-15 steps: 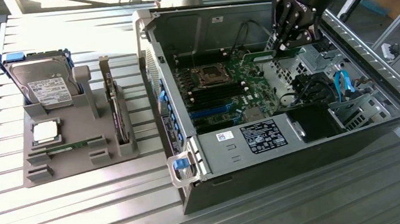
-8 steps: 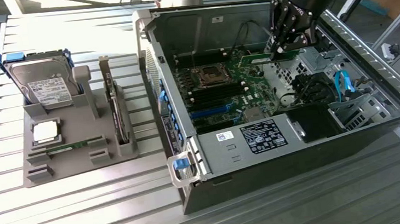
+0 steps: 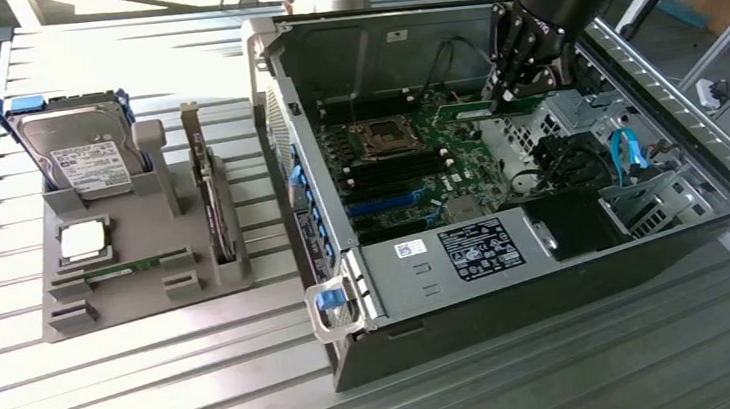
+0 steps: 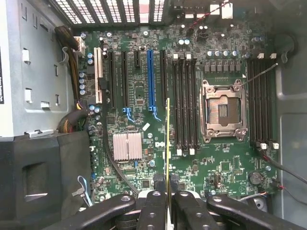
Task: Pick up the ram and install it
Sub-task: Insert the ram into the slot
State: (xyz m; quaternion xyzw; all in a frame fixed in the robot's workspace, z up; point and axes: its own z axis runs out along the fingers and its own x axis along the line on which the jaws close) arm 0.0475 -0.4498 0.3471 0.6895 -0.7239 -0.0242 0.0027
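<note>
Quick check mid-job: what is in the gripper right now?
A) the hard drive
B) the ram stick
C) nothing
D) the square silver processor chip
B: the gripper is shut on the ram, which the wrist view shows edge-on as a thin strip held above the motherboard.

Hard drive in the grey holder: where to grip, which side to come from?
Probably from above, pinching the two broad faces near the top edge. The hard drive stands on edge in the grey holder, whose supports cover its lower part, while the top is free. Its blue frame wraps the narrow sides.
</note>
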